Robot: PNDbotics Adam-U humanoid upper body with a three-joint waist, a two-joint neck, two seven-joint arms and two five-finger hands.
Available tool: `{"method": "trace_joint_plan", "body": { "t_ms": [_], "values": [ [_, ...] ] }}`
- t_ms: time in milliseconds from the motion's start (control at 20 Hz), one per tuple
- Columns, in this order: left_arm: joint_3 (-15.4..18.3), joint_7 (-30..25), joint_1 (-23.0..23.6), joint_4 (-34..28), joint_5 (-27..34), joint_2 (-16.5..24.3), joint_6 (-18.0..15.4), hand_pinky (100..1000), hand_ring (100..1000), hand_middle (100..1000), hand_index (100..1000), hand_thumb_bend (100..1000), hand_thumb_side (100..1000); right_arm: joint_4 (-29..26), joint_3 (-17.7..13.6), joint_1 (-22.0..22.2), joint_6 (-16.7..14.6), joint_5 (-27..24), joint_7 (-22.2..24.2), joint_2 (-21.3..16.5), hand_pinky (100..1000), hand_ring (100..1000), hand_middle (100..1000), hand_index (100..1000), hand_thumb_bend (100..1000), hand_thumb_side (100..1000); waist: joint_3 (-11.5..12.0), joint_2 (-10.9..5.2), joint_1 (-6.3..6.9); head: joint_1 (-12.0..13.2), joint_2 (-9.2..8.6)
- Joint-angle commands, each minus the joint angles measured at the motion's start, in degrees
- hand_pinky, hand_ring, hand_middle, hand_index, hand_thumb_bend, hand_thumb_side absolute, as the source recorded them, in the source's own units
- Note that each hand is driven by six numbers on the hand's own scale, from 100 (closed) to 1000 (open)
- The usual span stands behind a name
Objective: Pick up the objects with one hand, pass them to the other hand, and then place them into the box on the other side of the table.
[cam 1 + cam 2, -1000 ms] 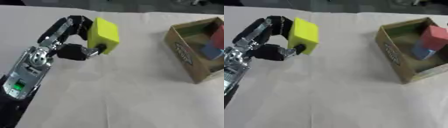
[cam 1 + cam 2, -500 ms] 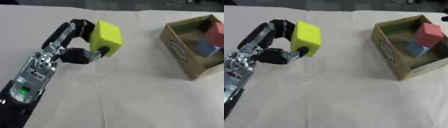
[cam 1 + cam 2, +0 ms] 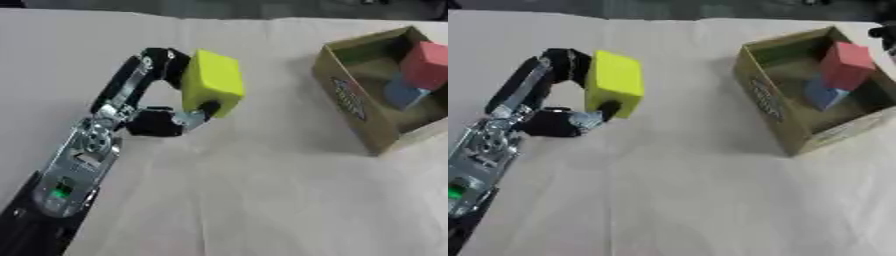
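My left hand [image 3: 156,121] comes in from the lower left and is held above the table. It is shut on a yellow block [image 3: 213,81], pinched between the curled fingers [image 3: 149,62] on top and the thumb below. To the right stands an open cardboard box [image 3: 768,102] with a red block [image 3: 847,64] leaning on a blue block [image 3: 824,94] inside. The yellow block is well left of the box. A small dark shape [image 3: 883,34] at the right edge of the right eye view may be part of my right hand.
A pale cloth [image 3: 245,200] covers the table, with open room in front and between the hand and the box. The table's far edge runs along the top of the views.
The whole picture has shifted, so the box sits a little further left. My left hand keeps its hold on the yellow block and has barely moved.
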Motion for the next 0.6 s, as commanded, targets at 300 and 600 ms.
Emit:
{"method": "trace_joint_plan", "body": {
  "t_ms": [300, 600],
  "values": [
    [0.13, 0.90, -0.25, -0.19, -2.93, 0.27, -4.64, 590, 525, 441, 483, 100, 200, -5.77, 1.44, -1.91, -4.92, 7.88, 2.69, -4.65, 986, 868, 880, 905, 100, 244, 0.13, -2.42, -1.07, 1.55, 0.76],
    [-0.01, 0.35, -0.15, 1.19, -4.03, 0.14, -6.38, 590, 525, 442, 482, 100, 193, -5.90, 6.75, -6.54, -11.49, 15.44, 7.37, -9.57, 967, 887, 894, 901, 100, 126, 0.25, -2.83, -1.15, 1.54, 1.21]
  ]
}}
